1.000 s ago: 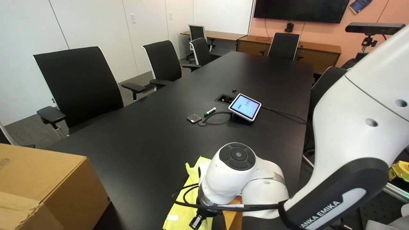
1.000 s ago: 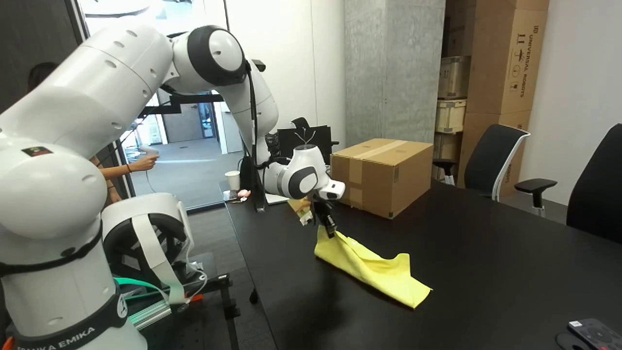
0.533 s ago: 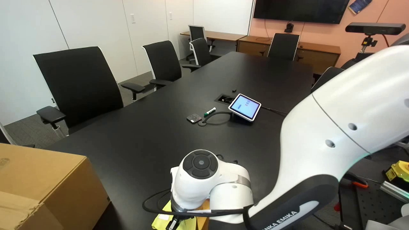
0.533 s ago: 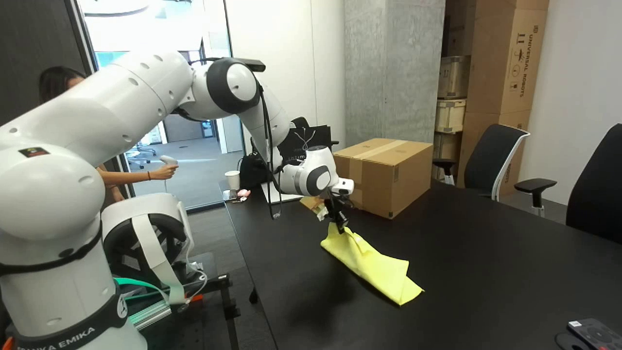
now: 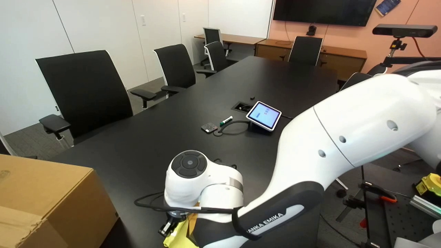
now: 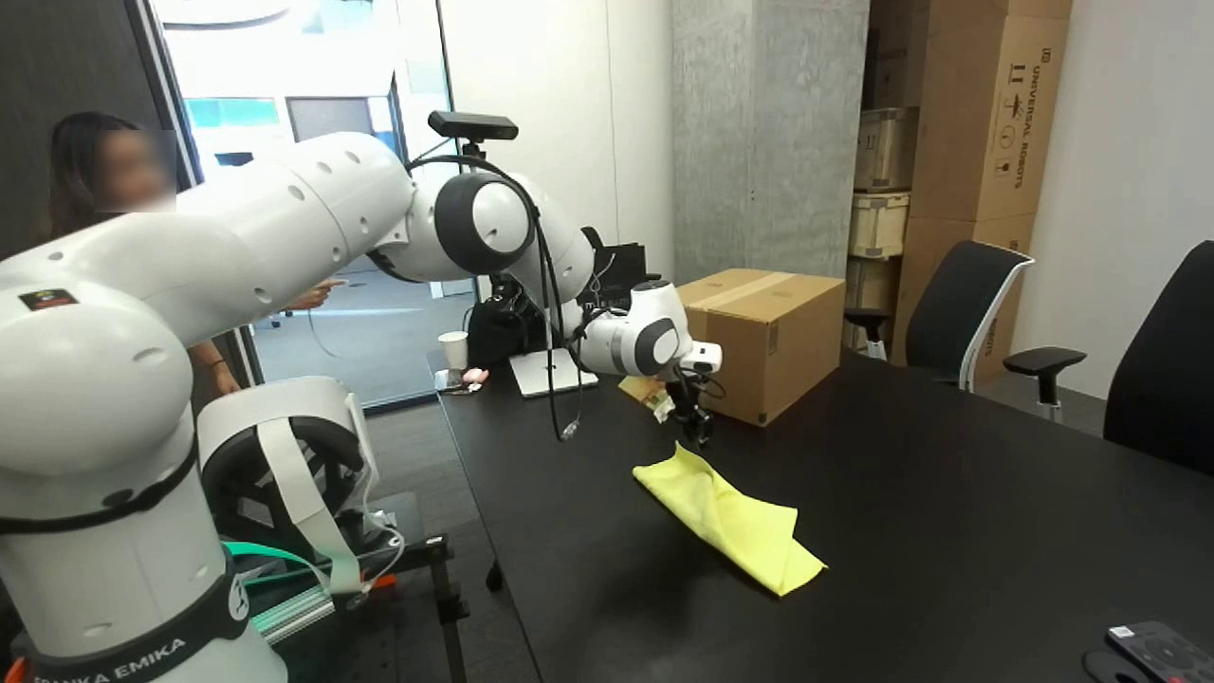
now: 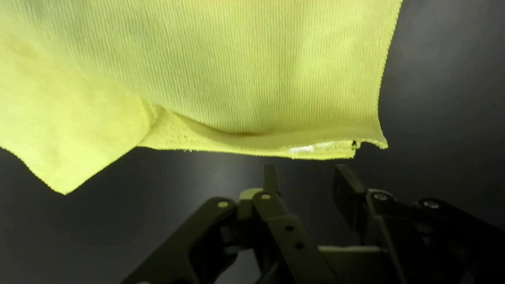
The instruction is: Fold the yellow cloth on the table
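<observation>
The jaws stand apart in the lower right of the wrist view, and we see only bare desk (image 7: 158, 189) in the gap. Half a second ago, in an exterior view, they overlapped the peaked end of the yellow cloth (image 7: 236, 75); now they have drawn clear, just beyond its edge. The cloth fills the upper part of the wrist frame, one layer lying over another. A white label (image 7: 302, 149) peeps out between the layers toward the right, and at the left a flap (image 7: 67, 154) sticks out askew, its corner pointing down the frame.

In an exterior view, the cloth lies lower centre, its upper-left end peaked just beside the jaws. Its lower-right end has stayed put since half a second ago while the arm (image 6: 256, 242) has swung rightward, so we judge that the hold has just been let go.

For the task, we read this as a rough fold made: the layers do not meet squarely. We think squaring that edge or a further fold is called for, and the peaked end could spring back if nudged.

Farther out, we see a cardboard box (image 6: 768, 346) past the jaws and a person (image 6: 114, 180) at upper left, partly hidden by the arm.
</observation>
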Controlling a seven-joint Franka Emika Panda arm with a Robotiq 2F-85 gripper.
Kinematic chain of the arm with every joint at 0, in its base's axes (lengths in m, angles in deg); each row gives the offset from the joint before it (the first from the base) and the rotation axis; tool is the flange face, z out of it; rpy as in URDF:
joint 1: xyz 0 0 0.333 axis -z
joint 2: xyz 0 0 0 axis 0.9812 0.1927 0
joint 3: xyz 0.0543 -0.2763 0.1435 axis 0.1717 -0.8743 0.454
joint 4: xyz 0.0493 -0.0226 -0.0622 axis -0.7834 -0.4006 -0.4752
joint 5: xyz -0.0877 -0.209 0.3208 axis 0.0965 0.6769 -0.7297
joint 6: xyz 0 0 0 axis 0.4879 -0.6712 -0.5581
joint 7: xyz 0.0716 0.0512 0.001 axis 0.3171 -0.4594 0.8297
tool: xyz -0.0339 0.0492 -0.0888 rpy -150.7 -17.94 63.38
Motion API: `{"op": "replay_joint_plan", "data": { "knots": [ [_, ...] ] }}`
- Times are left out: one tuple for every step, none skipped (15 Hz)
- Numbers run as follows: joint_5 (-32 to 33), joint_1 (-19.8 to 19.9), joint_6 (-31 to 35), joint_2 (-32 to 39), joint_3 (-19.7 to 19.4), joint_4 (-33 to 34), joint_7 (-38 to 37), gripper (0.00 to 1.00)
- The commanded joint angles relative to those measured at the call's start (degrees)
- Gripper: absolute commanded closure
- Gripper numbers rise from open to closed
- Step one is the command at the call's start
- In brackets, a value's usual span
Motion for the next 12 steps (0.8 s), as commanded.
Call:
{"op": "replay_joint_plan", "data": {
  "knots": [
    [0.87,2.49,-5.66,-1.51,3.48,5.04,0.67,0.27],
    [-0.96,2.42,-6.74,-3.98,3.62,2.39,2.54,0.19],
    [-1.29,3.34,-7.36,-6.38,5.0,-0.31,4.02,0.12],
    [-1.69,3.75,-8.21,-8.82,5.48,-3.09,4.35,0.04],
    [-2.19,4.33,-8.73,-12.24,5.82,-8.0,4.47,0.01],
    [-2.52,4.78,-9.92,-14.46,5.77,-10.56,4.11,0.0],
    [-2.98,4.92,-12.07,-16.17,5.12,-12.9,2.11,0.0],
    [-3.24,4.84,-13.95,-18.15,4.32,-15.56,0.52,0.0],
    [-1.79,6.54,-15.22,-20.01,5.92,-18.01,-1.33,0.0],
    [-2.75,7.86,-16.01,-22.15,6.96,-20.85,-1.28,0.0],
    [-3.55,9.15,-17.16,-24.25,7.92,-23.52,-1.43,0.0],
    [-4.53,10.52,-17.73,-26.42,9.04,-26.42,-1.28,0.0]
  ]
}}
